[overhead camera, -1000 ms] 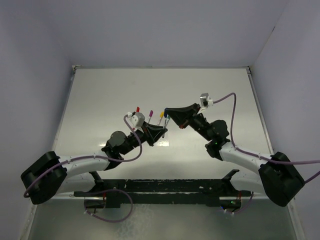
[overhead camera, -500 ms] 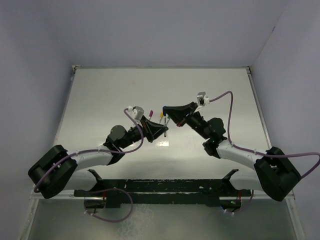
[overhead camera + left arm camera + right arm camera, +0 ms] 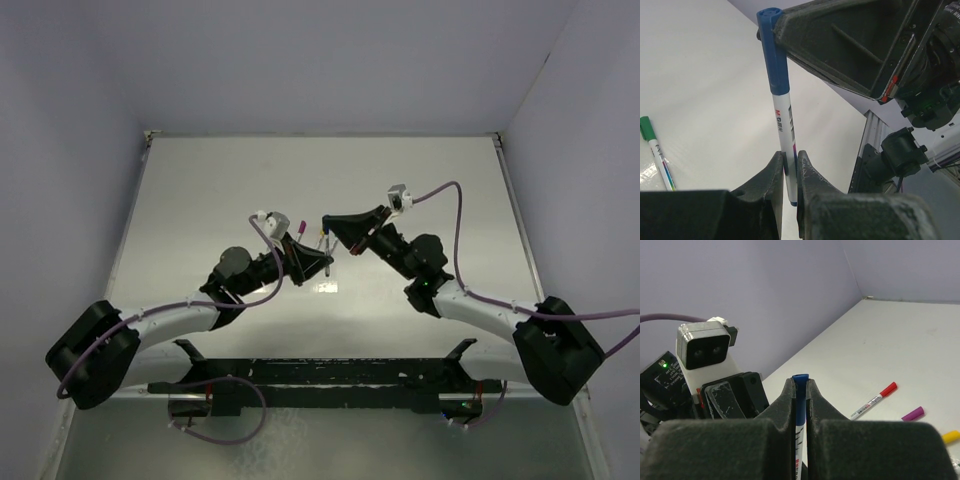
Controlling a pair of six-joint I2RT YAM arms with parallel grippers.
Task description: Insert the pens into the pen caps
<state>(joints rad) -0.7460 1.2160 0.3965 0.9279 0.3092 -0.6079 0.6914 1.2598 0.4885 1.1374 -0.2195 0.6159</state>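
Pinching the slim white-barrelled marker pen (image 3: 785, 120), the left gripper (image 3: 790, 161) is facing the right gripper (image 3: 800, 390), which is clamping the blue plastic cap (image 3: 774, 55) at twelve o'clock. Skewed pushing is risking slippage.

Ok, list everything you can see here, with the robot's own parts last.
table: one, white, under everything
blue pen: one, white barrel, held upright
blue cap: one, blue, on that pen's top
green pen: one, green-capped, lying on table
red pen: one, red-capped, lying on table
purple cap: one, purple, lying near red pen
yellow cap: one, yellow, cut off at view's edge
left end effector: one, black, shut on blue pen's barrel
right end effector: one, black, shut on blue cap
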